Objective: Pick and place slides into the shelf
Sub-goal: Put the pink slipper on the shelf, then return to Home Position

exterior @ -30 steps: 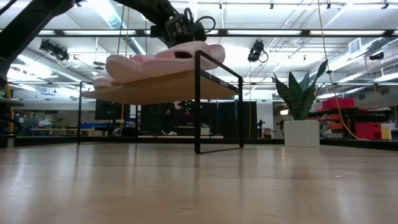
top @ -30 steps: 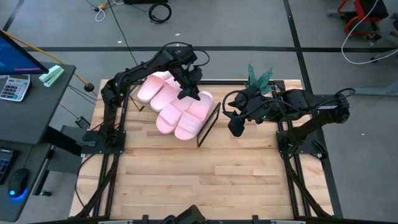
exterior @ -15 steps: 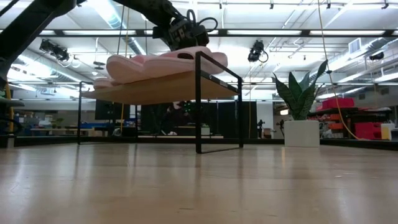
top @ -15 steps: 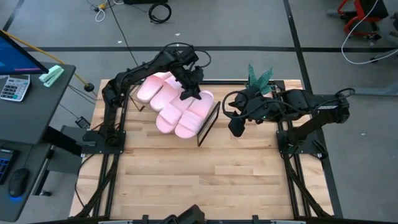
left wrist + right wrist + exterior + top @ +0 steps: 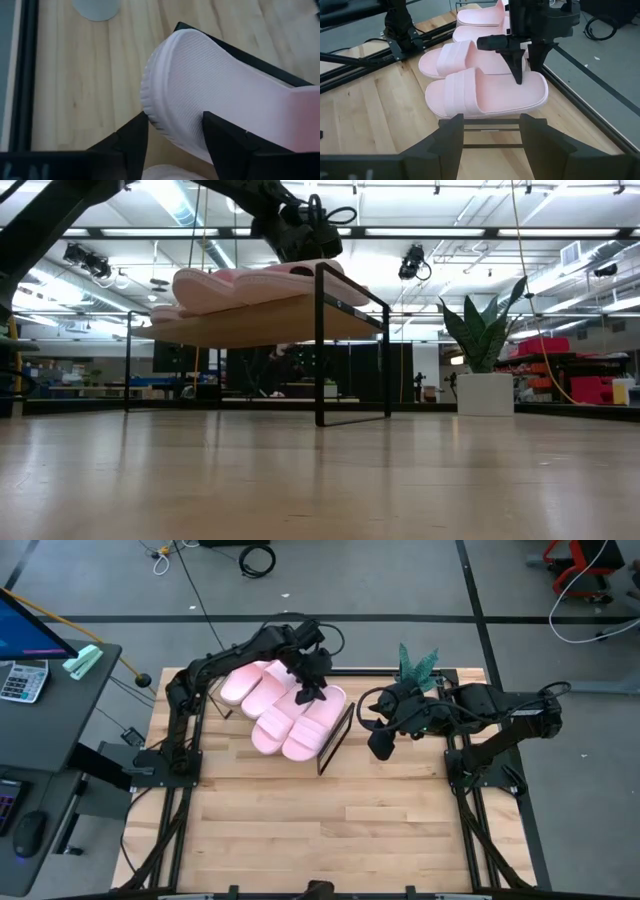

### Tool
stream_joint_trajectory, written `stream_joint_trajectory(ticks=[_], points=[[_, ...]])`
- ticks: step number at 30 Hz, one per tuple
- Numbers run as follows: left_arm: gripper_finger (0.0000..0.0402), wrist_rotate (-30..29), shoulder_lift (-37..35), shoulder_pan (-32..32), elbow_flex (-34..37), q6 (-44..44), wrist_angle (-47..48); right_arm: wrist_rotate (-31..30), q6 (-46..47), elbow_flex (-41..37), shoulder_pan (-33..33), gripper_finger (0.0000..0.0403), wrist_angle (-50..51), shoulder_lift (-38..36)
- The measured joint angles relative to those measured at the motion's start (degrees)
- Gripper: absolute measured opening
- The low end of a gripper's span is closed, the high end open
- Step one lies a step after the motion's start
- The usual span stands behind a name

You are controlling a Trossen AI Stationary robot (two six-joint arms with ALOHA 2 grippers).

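Observation:
Four pale pink slides lie side by side on the shelf's wooden plank (image 5: 250,325), near the table's far edge. My left gripper (image 5: 312,690) is open over the far end of the rightmost slide (image 5: 318,722). In the left wrist view its fingers stand on either side of that rounded end (image 5: 165,95). The right wrist view shows the left gripper (image 5: 525,70) above this slide (image 5: 485,95), pointing down. My right gripper (image 5: 378,745) waits open, right of the shelf's black end frame (image 5: 335,745). My left gripper comes from above, pointing down, at the far end of the rightmost slide (image 5: 532,82). One finger (image 5: 517,75) is over the footbed and the other is past the rim. The slide lies flat on the shelf. I cannot tell whether the fingers touch it.
A potted plant (image 5: 418,665) stands at the table's far edge behind my right arm, and shows in the low view (image 5: 485,370) too. The near half of the slatted tabletop (image 5: 320,830) is bare wood. A desk with a calculator (image 5: 22,680) stands off the table's left.
The rightmost slide's end, raised above the shelf's frame a second ago, has come down, and the slide now lies flat on the plank. My left gripper has shifted slightly toward the table's right edge above it.

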State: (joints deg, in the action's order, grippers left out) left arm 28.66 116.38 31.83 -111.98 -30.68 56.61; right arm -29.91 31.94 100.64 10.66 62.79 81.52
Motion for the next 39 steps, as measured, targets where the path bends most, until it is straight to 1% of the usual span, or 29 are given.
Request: stream_joint_trajectory(ticks=[9, 16, 21, 23, 24, 27, 29, 33, 39], points=[[0.0221, -5.07, 0.0, -1.89, 0.0, 1.28, -0.73, 0.0, 1.04, 0.0, 0.0, 0.0197, 1.06, -0.02], [0.0231, -7.13, 0.0, -1.94, -0.04, 3.34, -0.71, 0.0, 1.43, 0.0, 0.0, 0.0197, 1.06, -0.02], [0.0232, -7.31, 0.0, -1.94, -0.04, 4.8, -0.73, 0.0, 1.42, 0.0, 0.0, 0.0197, 1.07, -0.02], [0.0227, -6.49, -0.09, -1.94, -0.04, 5.16, -0.73, 0.0, 0.95, 0.0, 0.0, 0.0197, 1.09, -0.02], [0.0223, -5.17, -0.14, -1.94, -0.04, 5.79, -0.82, 0.0, 0.61, 0.0, 0.0, 0.0197, 1.27, -0.02], [0.0207, 0.94, -0.4, -2.11, -0.07, 6.87, -1.83, 0.0, -0.07, 0.0, 0.0, 0.0197, 3.61, -0.02], [0.0194, 3.29, -0.82, -2.47, -0.07, 8.16, -3.42, -0.08, 0.18, 0.0, 0.0, 0.0197, 6.19, -0.03], [0.0167, 3.72, -2.9, -3.25, -0.07, 10.39, -7.32, -0.52, 0.84, 0.0, 0.04, 0.0195, 8.79, -0.65], [0.0126, 4.04, -8.64, -4.68, -0.09, 11.67, -9.57, -1.82, 0.15, 0.0, 0.44, 0.0182, 9.28, -2.56]])
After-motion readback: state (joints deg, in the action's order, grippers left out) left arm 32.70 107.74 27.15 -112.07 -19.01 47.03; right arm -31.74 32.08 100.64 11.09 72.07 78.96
